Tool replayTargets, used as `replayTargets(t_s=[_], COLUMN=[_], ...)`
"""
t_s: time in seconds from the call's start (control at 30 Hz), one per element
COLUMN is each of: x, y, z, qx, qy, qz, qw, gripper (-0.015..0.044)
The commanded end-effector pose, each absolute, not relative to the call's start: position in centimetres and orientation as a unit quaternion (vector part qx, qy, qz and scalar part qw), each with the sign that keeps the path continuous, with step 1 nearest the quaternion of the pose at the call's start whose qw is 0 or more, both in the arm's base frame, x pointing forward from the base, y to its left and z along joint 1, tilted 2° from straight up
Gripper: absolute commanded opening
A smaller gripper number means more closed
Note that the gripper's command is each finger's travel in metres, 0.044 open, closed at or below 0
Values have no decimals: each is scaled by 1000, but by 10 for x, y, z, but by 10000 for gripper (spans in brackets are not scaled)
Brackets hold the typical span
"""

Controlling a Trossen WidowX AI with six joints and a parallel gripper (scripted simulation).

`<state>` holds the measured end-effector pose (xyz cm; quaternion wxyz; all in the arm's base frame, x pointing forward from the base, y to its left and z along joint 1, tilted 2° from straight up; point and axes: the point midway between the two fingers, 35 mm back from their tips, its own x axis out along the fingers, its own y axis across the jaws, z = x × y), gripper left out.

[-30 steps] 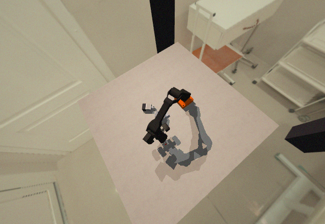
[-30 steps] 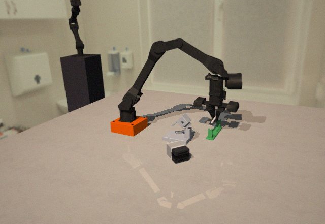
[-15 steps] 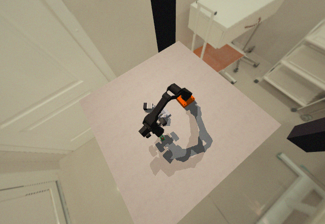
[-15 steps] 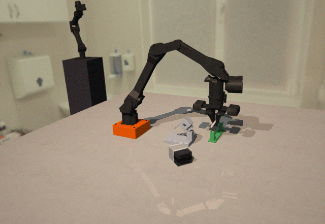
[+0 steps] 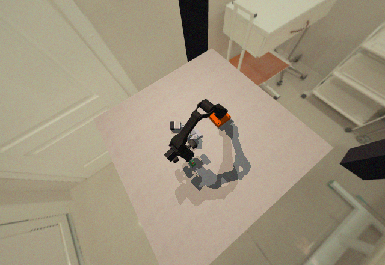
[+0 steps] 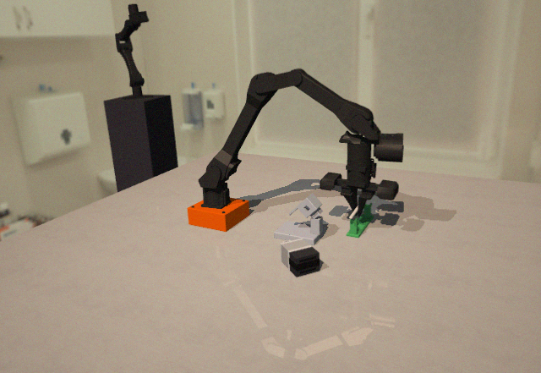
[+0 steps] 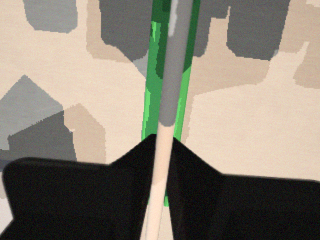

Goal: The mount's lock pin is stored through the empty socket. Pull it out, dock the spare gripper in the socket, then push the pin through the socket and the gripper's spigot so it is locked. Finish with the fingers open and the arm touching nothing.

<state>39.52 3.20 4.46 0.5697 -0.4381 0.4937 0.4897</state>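
My gripper (image 6: 357,214) (image 7: 160,141) is shut on the lock pin (image 6: 354,211) (image 7: 172,90), a thin pale rod. The pin runs lengthwise over the green stand (image 6: 352,233) (image 7: 151,100) (image 5: 193,164); whether they touch is unclear. The light grey mount (image 6: 288,232) (image 5: 198,134) stands between the arm's base and the stand. Its tilted square socket (image 6: 315,203) shows an opening with no pin through it. The spare gripper (image 6: 304,262) (image 5: 175,127), a white and black block, lies on the table beside the mount. Its spigot is hard to make out.
The arm's orange base (image 6: 208,216) (image 5: 219,119) stands on the pale table (image 5: 149,110) (image 6: 174,298). The mount is close to the gripper's side, with the spare gripper just beyond it. The arm's dark shadows fall across the table around the stand.
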Motion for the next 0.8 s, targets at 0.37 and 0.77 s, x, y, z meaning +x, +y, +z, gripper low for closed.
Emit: replayTargets(t_s=[0.37, 0.77], x=[397, 396], y=[33, 33], z=[24, 21], qx=[-439, -438], qy=[493, 494], qz=[491, 491], qw=[569, 568], gripper=[0, 0])
